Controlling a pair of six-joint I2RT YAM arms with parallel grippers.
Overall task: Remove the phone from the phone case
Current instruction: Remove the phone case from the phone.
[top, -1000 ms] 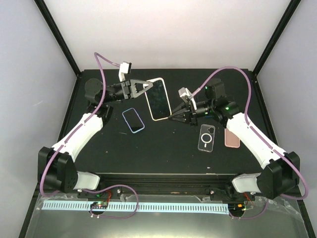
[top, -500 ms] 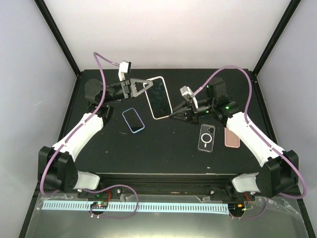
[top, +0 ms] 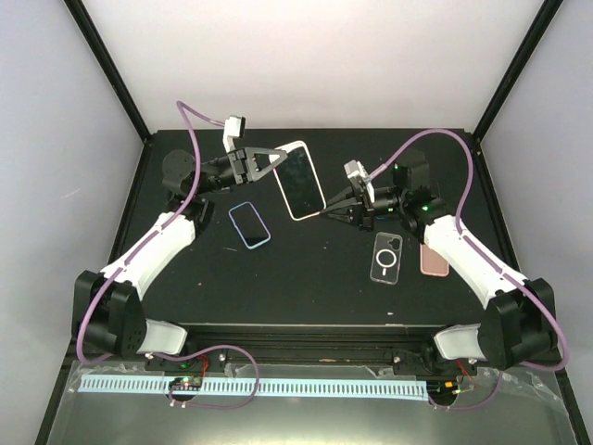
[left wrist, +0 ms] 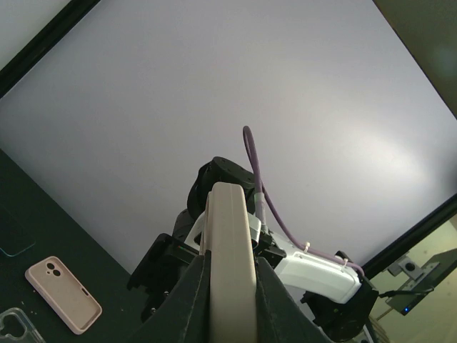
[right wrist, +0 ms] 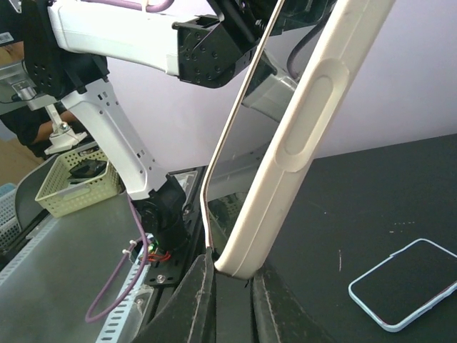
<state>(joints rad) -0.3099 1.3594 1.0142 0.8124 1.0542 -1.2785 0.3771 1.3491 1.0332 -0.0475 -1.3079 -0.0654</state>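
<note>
A phone in a cream case (top: pixel 299 181) is held tilted above the black table, screen up. My left gripper (top: pixel 274 159) is shut on its far left end; in the left wrist view the cream case edge (left wrist: pixel 230 236) stands between the fingers of the left gripper (left wrist: pixel 230 286). My right gripper (top: pixel 326 213) is shut on the near right corner. In the right wrist view the cream case (right wrist: pixel 307 136) and the thin screen rim (right wrist: pixel 228 143) run down into the right gripper (right wrist: pixel 232 275).
A phone in a blue case (top: pixel 249 224) lies near the left arm and also shows in the right wrist view (right wrist: pixel 407 282). A clear case (top: pixel 386 258) and a pink case (top: pixel 433 260) lie under the right arm. The pink case shows in the left wrist view (left wrist: pixel 63 294).
The cased phone has shifted slightly right and turned. My right gripper has moved right and farther back with its corner. The left gripper has barely moved.
</note>
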